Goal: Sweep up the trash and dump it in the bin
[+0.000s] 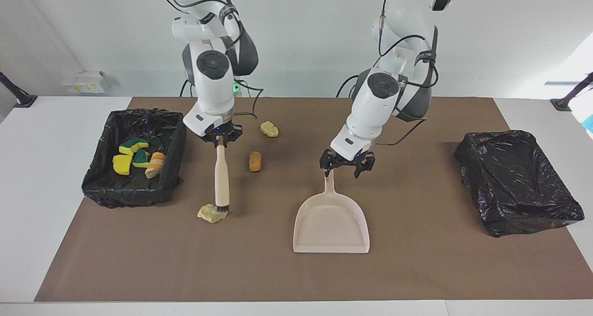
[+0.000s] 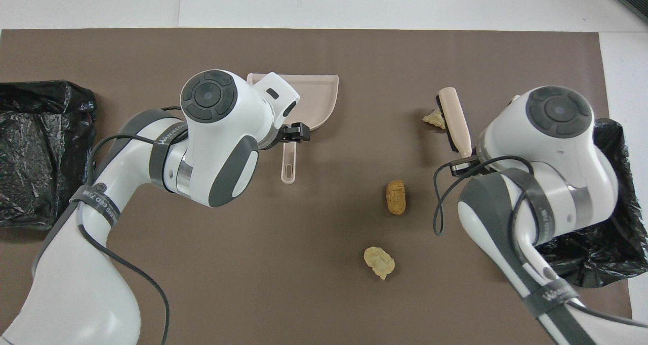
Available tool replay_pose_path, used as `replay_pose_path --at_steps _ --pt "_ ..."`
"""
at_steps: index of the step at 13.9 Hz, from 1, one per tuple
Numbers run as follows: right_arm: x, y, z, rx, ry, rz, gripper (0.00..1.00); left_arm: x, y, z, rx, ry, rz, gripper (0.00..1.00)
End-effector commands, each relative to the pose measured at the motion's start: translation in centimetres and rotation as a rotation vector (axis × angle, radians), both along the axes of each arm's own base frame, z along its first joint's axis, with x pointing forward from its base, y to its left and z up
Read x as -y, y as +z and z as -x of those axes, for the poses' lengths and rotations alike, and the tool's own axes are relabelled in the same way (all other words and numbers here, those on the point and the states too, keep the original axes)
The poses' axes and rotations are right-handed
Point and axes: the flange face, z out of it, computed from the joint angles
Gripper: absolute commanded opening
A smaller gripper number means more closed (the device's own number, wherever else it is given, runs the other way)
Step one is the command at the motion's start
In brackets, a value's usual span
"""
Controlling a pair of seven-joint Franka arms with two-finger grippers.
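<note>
Item 1, right claw (image 1: 220, 139): mine, clamped on the top of the brush (image 1: 222, 176). I hold it nearly level with the bristles in the air above the pale scrap (image 1: 211, 213), the piece farthest from the robots and nearest the dustpan's (image 1: 331, 221) mouth line.

Item 2, left claw (image 1: 344, 164): mine, fingers spread, poised over the dustpan handle, not yet gripping. My guess is I need it steady before anything is pushed in.

Item 3, dustpan: flat on the mat, handle toward the robots, mouth away, so scraps must come round to its open edge.

Item 4, loose trash: brown lump (image 1: 255, 161) and yellow lump (image 1: 269, 129), both nearer the robots than the dustpan, toward the right arm's end.

Item 5, filled bin (image 1: 106, 179): well apart from the dustpan at the right arm's end, holding sponge chunks (image 1: 126, 160).

Item 6, spare bin (image 1: 514, 181): at the left arm's end, nothing seen inside.

Item 7, writing: lettering on both arm bands, too small to read with confidence.
</note>
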Motion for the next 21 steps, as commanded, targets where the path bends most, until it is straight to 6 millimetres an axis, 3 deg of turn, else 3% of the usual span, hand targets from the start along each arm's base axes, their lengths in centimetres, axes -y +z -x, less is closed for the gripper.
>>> replay_pose_path --at_steps 1,3,5,7,8,9,11,14,16,19,20,21 --pt "3.1 -2.2 -1.0 0.024 0.069 0.007 0.0 1.6 -3.2 1.4 -0.007 -0.045 -0.051 1.0" --pt "5.9 -5.5 -2.1 0.048 0.081 0.013 0.0 2.1 -4.2 1.6 -0.011 -0.058 -0.077 1.0" --pt "5.8 -8.2 -2.1 0.023 0.082 -0.004 0.0 2.2 -4.1 1.7 -0.015 -0.06 -0.08 0.96" --pt "4.0 -8.9 -1.2 -0.01 0.121 -0.002 0.0 2.0 -3.7 1.8 -0.025 -0.06 -0.087 0.57" --pt "3.2 -9.2 -0.6 -0.026 0.144 -0.005 0.0 1.9 -3.2 1.9 -0.038 -0.062 -0.094 0.32" --pt "2.3 -9.1 0.0 -0.038 0.193 -0.003 0.0 1.8 -3.0 1.9 -0.039 -0.069 -0.1 0.0" --pt "0.9 -10.8 1.6 -0.121 0.306 -0.038 0.0 1.9 -2.9 1.9 -0.033 -0.076 -0.113 0.0" --pt "-1.8 -11.0 3.4 -0.197 0.381 -0.065 0.0 0.3 -1.6 1.2 -0.07 -0.206 -0.192 0.0" --pt "-4.3 -10.5 4.7 -0.245 0.378 -0.11 0.0 -2.5 -0.3 0.0 -0.105 -0.359 -0.201 0.0" --pt "-8.4 -9.7 6.8 -0.328 0.358 -0.17 0.0 -6.1 4.5 -0.4 -0.079 -0.652 -0.181 0.0" --pt "-8.9 -8.8 7.0 -0.33 0.319 -0.176 0.0 -7.2 6.9 0.1 -0.042 -0.79 -0.169 0.0" --pt "-9.0 -7.2 6.6 -0.313 0.289 -0.168 0.0 -9.5 8.2 0.1 -0.039 -0.89 -0.165 0.0"
